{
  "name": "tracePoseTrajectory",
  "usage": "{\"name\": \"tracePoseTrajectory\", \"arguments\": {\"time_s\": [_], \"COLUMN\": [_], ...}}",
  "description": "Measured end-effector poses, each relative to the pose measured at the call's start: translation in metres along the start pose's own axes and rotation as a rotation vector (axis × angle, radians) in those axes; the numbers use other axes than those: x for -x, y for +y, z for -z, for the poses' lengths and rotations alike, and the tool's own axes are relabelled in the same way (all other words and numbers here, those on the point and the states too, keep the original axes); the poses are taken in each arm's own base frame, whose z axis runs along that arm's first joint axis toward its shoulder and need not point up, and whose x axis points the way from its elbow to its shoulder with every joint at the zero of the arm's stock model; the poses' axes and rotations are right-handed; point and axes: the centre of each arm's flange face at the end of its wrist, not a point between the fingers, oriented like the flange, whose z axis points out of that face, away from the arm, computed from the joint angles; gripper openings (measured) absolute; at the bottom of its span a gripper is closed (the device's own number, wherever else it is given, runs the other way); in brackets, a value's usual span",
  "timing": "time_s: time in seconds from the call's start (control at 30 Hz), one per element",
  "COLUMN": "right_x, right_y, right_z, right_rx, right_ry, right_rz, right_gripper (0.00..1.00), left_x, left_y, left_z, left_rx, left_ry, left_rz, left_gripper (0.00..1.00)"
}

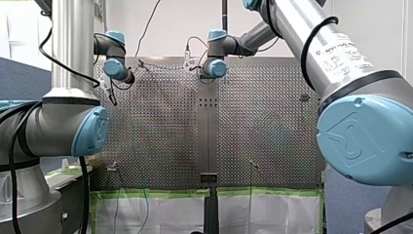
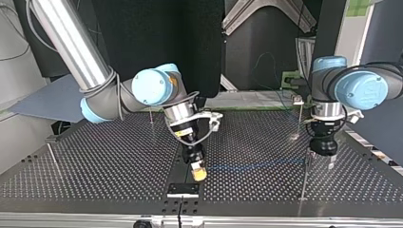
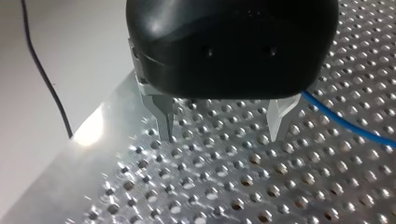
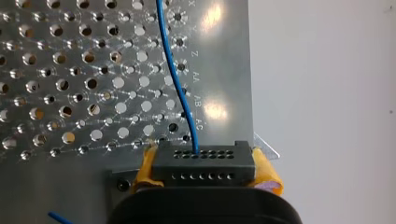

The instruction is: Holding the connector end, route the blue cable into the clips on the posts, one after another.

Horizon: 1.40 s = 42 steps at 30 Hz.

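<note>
At the worktop's rim nearest the top view's camera, your right tool (image 2: pixel 198 172) with yellow pads is clamped on the black rectangular connector (image 4: pixel 203 173). The thin blue cable (image 4: pixel 180 88) runs from it across the perforated metal worktop (image 4: pixel 70 56) toward your left tool (image 3: pixel 222 133), whose metal fingers (image 3: pixel 166 122) stand apart and empty, the cable just beside one. Keep the line taut and low as you carry it to the thin upright post (image 2: pixel 304 178) near that tool; its clip is too small to judge. Mind the edge beside the connector; open room lies toward the worktop's middle.
</note>
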Motion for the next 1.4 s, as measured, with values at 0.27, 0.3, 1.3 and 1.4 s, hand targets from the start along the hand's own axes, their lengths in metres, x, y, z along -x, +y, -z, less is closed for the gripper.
{"name": "tracePoseTrajectory", "arguments": {"time_s": [0.27, 0.3, 1.3, 1.4], "right_x": [0.000, 0.000, 0.001, 0.001], "right_y": [0.000, -0.001, 0.005, 0.005], "right_z": [0.000, 0.001, 0.000, 0.000], "right_rx": [0.000, -0.001, 0.005, 0.005], "right_ry": [-0.003, -0.005, -0.011, -0.011], "right_rz": [-0.009, -0.011, -0.017, -0.017], "right_gripper": [0.00, 0.00, 0.00, 0.00], "left_x": [0.028, 0.032, 0.033, 0.041], "left_y": [-0.014, -0.017, -0.068, -0.070], "left_z": [0.023, 0.028, 0.101, 0.107], "left_rx": [0.031, 0.035, 0.117, 0.129], "left_ry": [-0.031, -0.033, 0.090, 0.060], "left_rz": [0.043, 0.049, -0.049, -0.068], "left_gripper": [1.00, 1.00, 1.00, 1.00]}}
